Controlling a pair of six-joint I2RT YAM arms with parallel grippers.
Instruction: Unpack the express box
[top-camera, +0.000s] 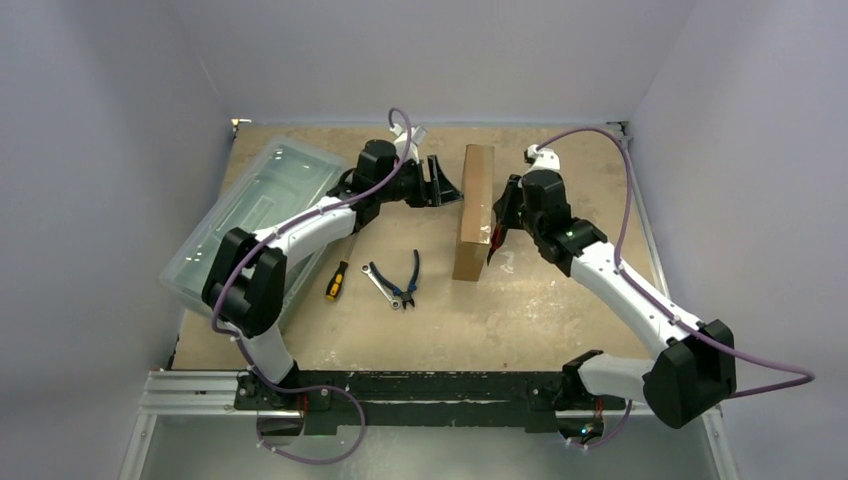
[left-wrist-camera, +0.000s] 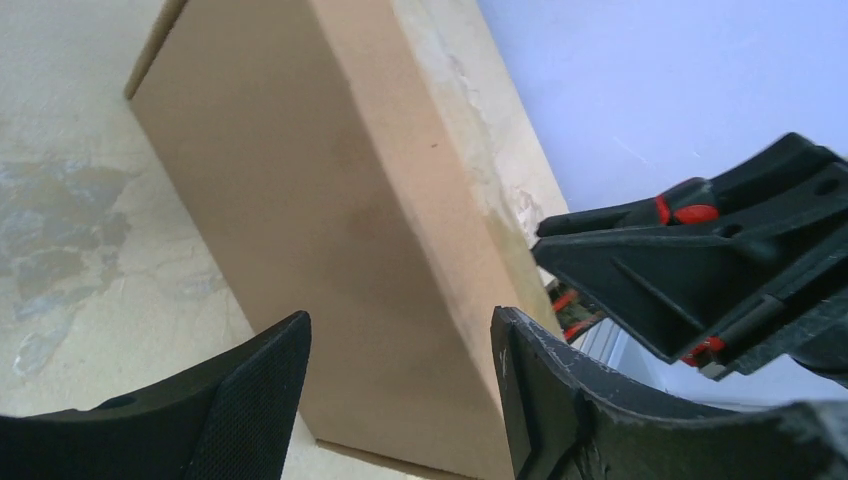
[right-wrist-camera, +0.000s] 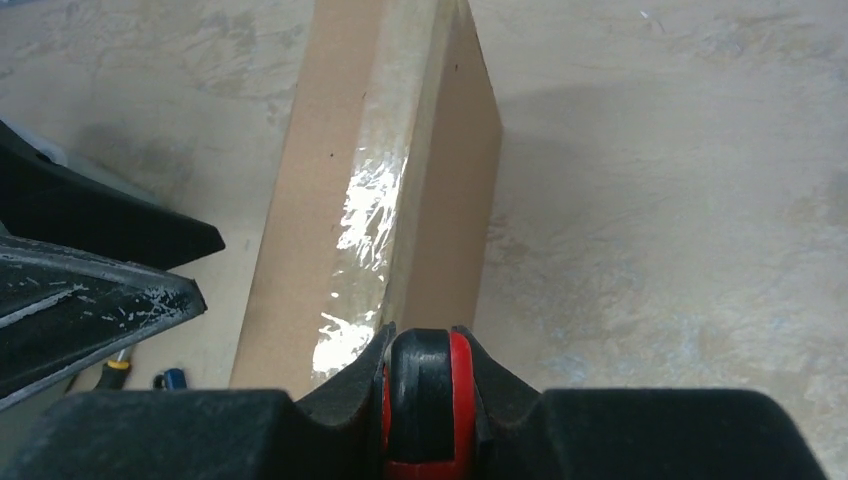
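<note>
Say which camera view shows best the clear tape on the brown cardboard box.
The right wrist view: the shiny clear tape lies close along the brown cardboard box. Left wrist shows only a pale band; top external, a faint strip.

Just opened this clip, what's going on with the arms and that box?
Two robot arms are flanking a brown cardboard box that stands on its long narrow edge in the middle of the table. The left gripper is open and faces one broad side. The right gripper sits at the opposite side, and it is nearly closed. Clear tape runs along the top face and the box looks closed. A screwdriver and pliers lie nearby.
</note>
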